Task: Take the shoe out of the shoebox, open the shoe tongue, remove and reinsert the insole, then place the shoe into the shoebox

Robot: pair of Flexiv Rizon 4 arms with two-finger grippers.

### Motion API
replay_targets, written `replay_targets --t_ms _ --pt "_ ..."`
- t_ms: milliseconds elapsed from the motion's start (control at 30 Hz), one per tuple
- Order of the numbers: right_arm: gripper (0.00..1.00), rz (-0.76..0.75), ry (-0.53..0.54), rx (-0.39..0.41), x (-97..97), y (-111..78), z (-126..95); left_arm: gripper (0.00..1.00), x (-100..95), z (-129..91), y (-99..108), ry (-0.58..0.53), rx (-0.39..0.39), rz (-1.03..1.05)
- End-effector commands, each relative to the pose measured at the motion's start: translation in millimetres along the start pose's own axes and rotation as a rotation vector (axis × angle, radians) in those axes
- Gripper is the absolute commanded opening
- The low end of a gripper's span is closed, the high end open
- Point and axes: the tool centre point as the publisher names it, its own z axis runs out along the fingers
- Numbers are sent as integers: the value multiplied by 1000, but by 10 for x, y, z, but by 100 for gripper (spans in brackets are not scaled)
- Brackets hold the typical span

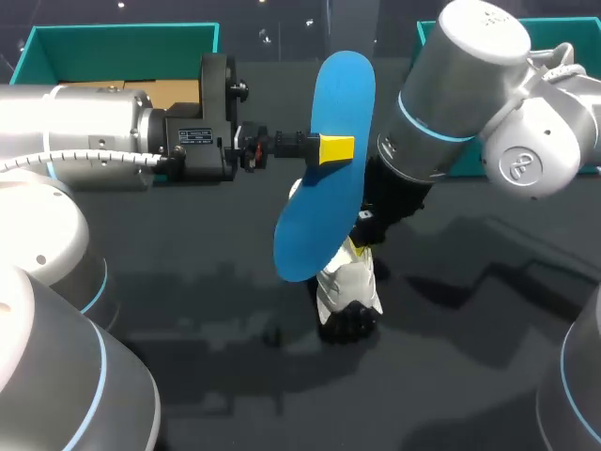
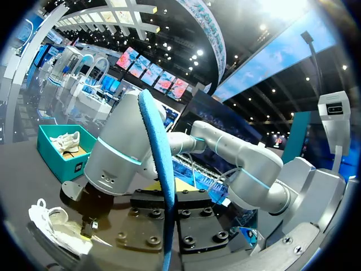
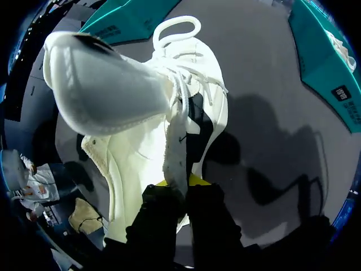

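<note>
My left gripper [image 1: 335, 147] is shut on a blue insole [image 1: 329, 169] and holds it on edge in the air above the table's middle. In the left wrist view the insole [image 2: 161, 164] stands edge-on between the fingers of the left gripper [image 2: 168, 195]. A white shoe with black parts [image 1: 347, 296] stands beneath the insole. My right gripper [image 1: 360, 242] is down at the shoe, partly hidden by the insole. Seen from the right wrist, the right gripper [image 3: 179, 183] is shut on a white strip of the upper of the shoe [image 3: 141, 141], beside the laces.
A teal shoebox [image 1: 122, 38] with a brown bottom stands at the back left, behind my left arm. A second teal box [image 2: 56, 155] at the back right holds another white shoe. Dark tabletop lies in front of the shoe.
</note>
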Motion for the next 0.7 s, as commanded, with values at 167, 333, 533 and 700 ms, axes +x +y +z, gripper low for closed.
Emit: replay_targets --t_ms 167,333,533,700 --pt "0 70 -29 -54 107 -129 56 0 -3 22 11 0 3 0" --pt "0 69 -27 -61 58 -144 113 0 -3 22 11 0 3 0" --pt "0 83 -22 -57 -10 -151 172 0 -3 22 11 0 3 0" --pt "0 121 -25 -62 -53 -198 234 0 -3 22 11 0 3 0"
